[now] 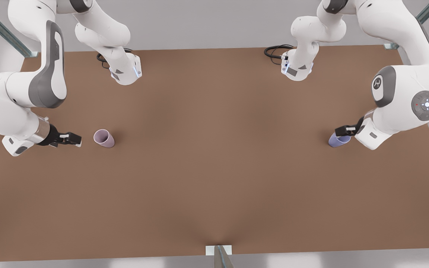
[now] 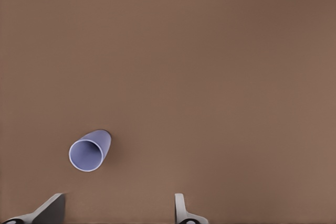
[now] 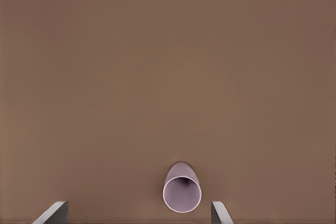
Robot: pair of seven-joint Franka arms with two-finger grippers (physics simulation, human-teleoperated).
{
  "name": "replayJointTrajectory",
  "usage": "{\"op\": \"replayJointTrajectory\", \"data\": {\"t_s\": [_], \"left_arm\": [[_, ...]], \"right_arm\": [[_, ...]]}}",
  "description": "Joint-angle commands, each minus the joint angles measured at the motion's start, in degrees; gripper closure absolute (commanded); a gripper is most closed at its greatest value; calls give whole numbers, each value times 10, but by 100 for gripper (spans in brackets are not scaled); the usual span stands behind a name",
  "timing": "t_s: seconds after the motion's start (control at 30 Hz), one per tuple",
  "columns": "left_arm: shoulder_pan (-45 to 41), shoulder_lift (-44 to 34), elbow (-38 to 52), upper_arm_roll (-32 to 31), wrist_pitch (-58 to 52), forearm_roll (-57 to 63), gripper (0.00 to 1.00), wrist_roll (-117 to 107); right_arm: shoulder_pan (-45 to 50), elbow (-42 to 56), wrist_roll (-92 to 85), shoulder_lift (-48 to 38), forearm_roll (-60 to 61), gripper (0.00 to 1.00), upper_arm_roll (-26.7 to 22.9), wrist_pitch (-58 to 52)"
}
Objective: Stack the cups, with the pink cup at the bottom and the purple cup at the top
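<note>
Purple cup (image 1: 338,140) half behind left claw (image 1: 343,131)

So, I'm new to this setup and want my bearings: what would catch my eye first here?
Two small cups standing far apart on the bare brown table: the pink cup at the front view's left, the purple cup at its right. Each has an open gripper close by: the right gripper beside the pink cup, not touching, the left gripper right over the purple one.

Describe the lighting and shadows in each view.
Front view: soft even light, table darker towards its near edge, faint shadow by the pink cup. Left wrist view: small dark shadow beside the purple cup. Right wrist view: flat light, no glare.
</note>
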Motion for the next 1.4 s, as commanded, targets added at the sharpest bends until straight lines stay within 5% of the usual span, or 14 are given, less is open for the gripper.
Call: {"op": "replayJointTrajectory", "data": {"t_s": [0.0, 0.37, 0.63, 1.37], "left_arm": [[0, -1, -1, 0, 0, 14, 0, -3], [0, -3, -39, 1, 0, 14, 0, -1], [0, -3, -58, 5, -1, 15, 0, -3], [0, -49, -162, 22, 57, 18, 0, 6]], "right_arm": [[1, -1, 0, 0, 0, 0, 0, -1], [7, -10, 7, -8, -4, 0, 4, -13], [46, -275, 34, -113, 0, 0, 16, 135], [-18, -250, -21, -23, 2, 0, 6, 141]]}}
